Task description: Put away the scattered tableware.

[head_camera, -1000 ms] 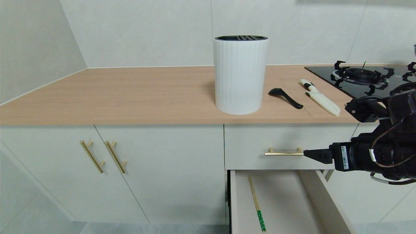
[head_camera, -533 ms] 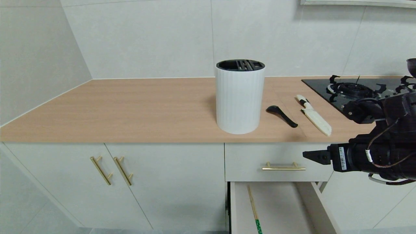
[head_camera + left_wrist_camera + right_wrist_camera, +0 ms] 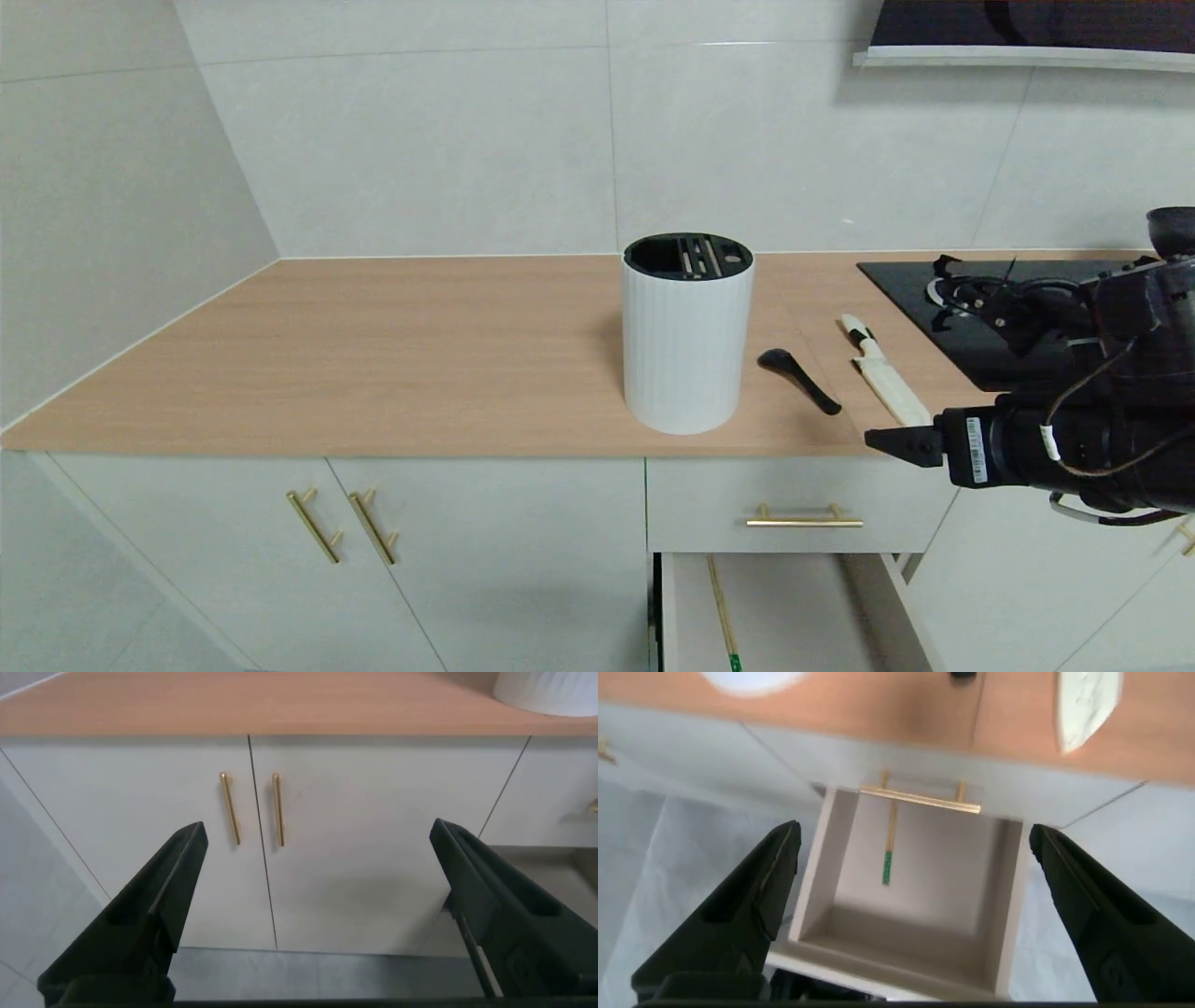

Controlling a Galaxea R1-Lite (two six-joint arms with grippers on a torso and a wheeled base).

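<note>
Two pieces, a black spoon and a white knife, are noted on the bench beside the white holder; left jaws and right jaws are spread empty, and the knife, lying near the edge, could be knocked off by a low approach.

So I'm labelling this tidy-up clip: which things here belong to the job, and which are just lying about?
Part of the job:
knife
black spoon
white holder
open drawer
chopsticks, already in that drawer

Just there:
stove
cupboard doors
closed drawer
</note>
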